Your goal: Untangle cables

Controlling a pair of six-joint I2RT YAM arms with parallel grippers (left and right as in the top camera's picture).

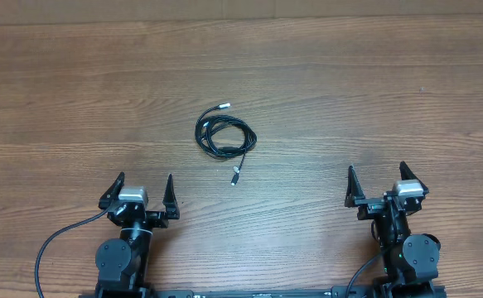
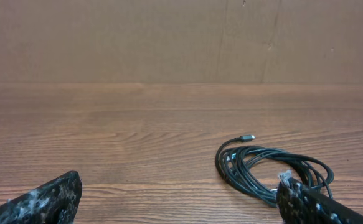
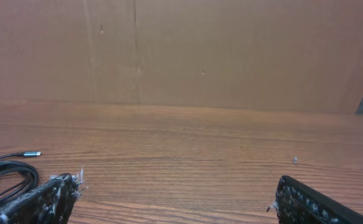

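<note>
The cables (image 1: 224,137) lie as one loose black coil in the middle of the table, one silver plug pointing up-right and another trailing below the coil. In the left wrist view the cables (image 2: 268,171) sit ahead and to the right, partly behind the right fingertip (image 2: 306,202). The right wrist view catches only the edge of the cables (image 3: 7,171) at far left. My left gripper (image 1: 142,186) stands open near the front edge, below and left of the coil. My right gripper (image 1: 377,180) is open too, far to the coil's right. Nothing is between either pair of fingers.
The wooden table (image 1: 349,91) spreads wide on all sides of the coil. A brown board wall (image 2: 169,37) stands along the far edge. A thicker black cord (image 1: 59,240) runs from the left gripper.
</note>
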